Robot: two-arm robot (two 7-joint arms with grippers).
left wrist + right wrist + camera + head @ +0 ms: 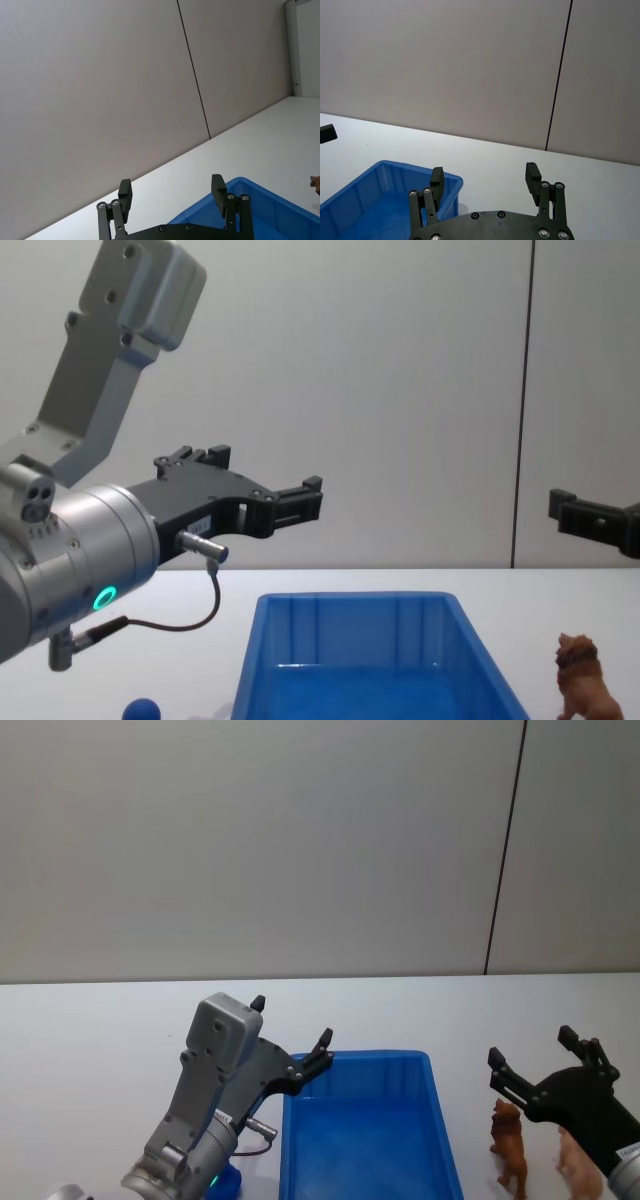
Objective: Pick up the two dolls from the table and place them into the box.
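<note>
Hovering clear of the table [100,1020], both arms are up with nothing in them. The left gripper [292,1020] hangs over the far-left corner of the box [375,1055], jaws spread wide and empty. The right gripper [531,1045] is to the right of the box, also spread wide and empty, raised above and a little beyond the lion [510,1140]. The lion stands upright on the table just right of the box's right rim, apart from it. A paler tan shape [572,1165] sits beside the lion, half hidden by the right arm; what it is I can't tell. The dark-blue toy [143,710] rests on the table near-left of the box, low beside the left arm. Nothing shows in the visible part of the box, so no doll looks placed. My reading is that toys lie on each flank and the bin between them, so each arm gets its own pick. The wide jaws suit a drop from above.
</note>
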